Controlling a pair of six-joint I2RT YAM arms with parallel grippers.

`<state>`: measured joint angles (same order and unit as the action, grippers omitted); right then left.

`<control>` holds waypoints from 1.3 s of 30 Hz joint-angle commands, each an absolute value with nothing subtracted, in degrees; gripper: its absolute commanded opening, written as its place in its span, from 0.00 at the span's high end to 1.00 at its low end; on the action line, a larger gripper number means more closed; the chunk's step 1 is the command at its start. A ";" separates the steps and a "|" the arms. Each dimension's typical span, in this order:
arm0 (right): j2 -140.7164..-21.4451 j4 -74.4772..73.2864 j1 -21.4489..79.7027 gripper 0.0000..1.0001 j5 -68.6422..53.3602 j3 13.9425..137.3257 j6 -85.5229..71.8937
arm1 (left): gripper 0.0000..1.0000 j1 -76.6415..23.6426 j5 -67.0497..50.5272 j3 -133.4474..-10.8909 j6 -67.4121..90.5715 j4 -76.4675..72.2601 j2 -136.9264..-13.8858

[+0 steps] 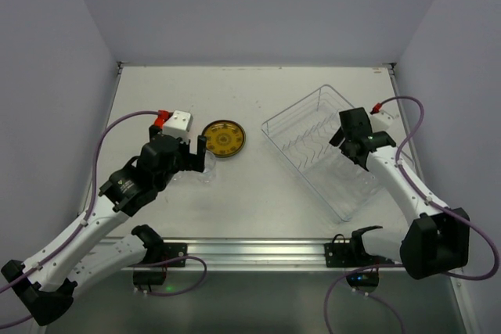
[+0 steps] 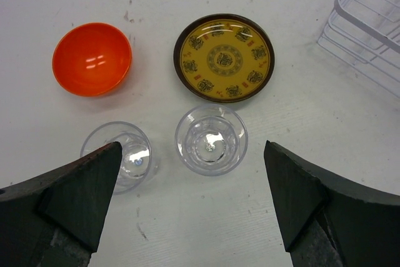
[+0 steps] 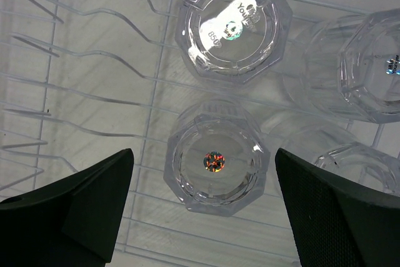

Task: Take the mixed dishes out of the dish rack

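Note:
The dish rack (image 1: 297, 146) is a white wire basket at the right; its corner shows in the left wrist view (image 2: 369, 23). My right gripper (image 3: 203, 198) hangs open over it, jaws either side of an upside-down clear cup (image 3: 215, 164). Three more upturned cups (image 3: 231, 23) (image 3: 372, 67) (image 3: 356, 167) stand close by. In the top view the right gripper (image 1: 351, 146) is above the rack's far right part. My left gripper (image 2: 190, 198) is open and empty just short of two upright clear cups (image 2: 211, 139) (image 2: 122, 154). Beyond them lie the orange bowl (image 2: 92, 59) and the olive-yellow patterned plate (image 2: 224, 57) (image 1: 223, 138).
The wire plate holder (image 3: 81, 98) fills the rack's left part and holds no plates. Grey walls close the table on three sides. My left gripper (image 1: 197, 156) sits left of centre, with the plate just beyond it.

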<state>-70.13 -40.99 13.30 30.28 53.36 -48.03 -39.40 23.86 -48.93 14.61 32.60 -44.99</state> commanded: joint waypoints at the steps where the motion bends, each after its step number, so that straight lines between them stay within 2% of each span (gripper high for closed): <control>1: -71.10 -38.58 12.92 0.05 31.90 53.27 -50.62 | 0.00 -39.20 23.03 -48.69 15.38 29.79 -44.74; 12: -72.16 -37.36 12.92 0.11 31.73 50.19 -52.91 | 0.00 -39.20 21.36 -48.52 15.29 29.71 -45.18; 21: -71.46 -35.77 12.92 0.20 31.11 49.13 -53.35 | 0.00 -39.20 21.00 -48.51 15.29 29.62 -45.88; 30: -70.40 -36.65 13.01 0.44 30.15 51.15 -50.19 | 0.00 -39.20 21.71 -50.53 15.38 30.85 -46.84; 36: -68.38 -35.69 13.01 0.75 27.95 51.15 -47.12 | 0.00 -39.20 22.59 -54.04 15.64 32.16 -47.02; 39: -68.38 -36.65 13.01 0.85 27.69 52.20 -45.44 | 0.00 -39.20 20.84 -56.94 16.26 32.96 -46.93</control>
<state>-69.97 -38.06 13.10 27.44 49.43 -47.66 -39.40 21.37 -51.68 14.98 33.17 -47.27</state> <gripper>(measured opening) 0.698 0.997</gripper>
